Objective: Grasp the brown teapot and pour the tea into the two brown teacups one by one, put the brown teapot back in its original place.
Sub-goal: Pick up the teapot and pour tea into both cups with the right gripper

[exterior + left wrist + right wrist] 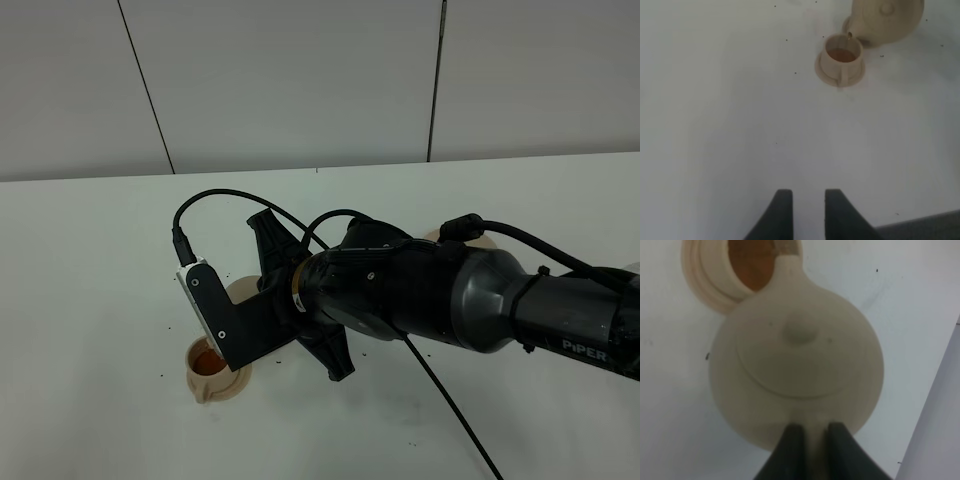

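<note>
Tan teapot [797,365], spout over tea-filled teacup [832,64]

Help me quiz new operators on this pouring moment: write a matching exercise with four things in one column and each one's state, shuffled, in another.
Column one:
1. brown teapot
2. teacup
3. left gripper
4. right gripper

Column two:
A. on its saucer, holding reddish-brown tea
B. empty, above the white table
C. shut on the teapot
D. held with its spout over the cup

Pairs: 1-D, 2-A, 3-B, 4-C.
</note>
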`<state>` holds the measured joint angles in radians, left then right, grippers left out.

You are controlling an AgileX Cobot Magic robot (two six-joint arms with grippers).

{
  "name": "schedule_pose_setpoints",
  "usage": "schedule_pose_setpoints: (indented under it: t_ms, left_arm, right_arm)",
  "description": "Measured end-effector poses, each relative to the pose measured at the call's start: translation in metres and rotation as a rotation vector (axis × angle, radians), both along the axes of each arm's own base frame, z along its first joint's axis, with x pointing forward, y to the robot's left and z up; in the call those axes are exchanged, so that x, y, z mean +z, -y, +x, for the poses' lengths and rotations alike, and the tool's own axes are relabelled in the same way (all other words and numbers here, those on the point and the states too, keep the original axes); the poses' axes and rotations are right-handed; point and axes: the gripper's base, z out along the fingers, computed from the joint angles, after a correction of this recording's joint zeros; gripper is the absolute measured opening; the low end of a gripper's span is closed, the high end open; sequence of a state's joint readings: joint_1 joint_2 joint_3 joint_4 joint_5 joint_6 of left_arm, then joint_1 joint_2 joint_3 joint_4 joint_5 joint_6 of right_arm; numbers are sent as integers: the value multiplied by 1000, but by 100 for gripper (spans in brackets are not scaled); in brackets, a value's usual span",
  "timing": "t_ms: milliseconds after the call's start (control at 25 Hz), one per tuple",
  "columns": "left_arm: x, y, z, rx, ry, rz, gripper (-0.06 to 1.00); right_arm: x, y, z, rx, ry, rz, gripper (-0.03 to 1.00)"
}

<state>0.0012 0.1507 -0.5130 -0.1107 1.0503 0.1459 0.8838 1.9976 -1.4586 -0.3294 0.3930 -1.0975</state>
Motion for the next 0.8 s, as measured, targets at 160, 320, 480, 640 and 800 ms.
schedule_pose_setpoints:
  t_ms: [160,320,480,640,800]
  left_arm:
    - [0,0,0,0,0,0,23]
    - [0,0,0,0,0,0,23]
    - [0,0,0,0,0,0,23]
    - [0,0,0,0,0,0,23]
    - [0,0,0,0,0,0,23]
  right_arm:
    - [0,0,0,1,2,-2,10]
    - [0,0,0,2,3,-3,10]
    - [0,0,0,2,3,-3,10]
    - [0,0,0,2,4,-3,10]
    - [0,0,0,2,4,-3,10]
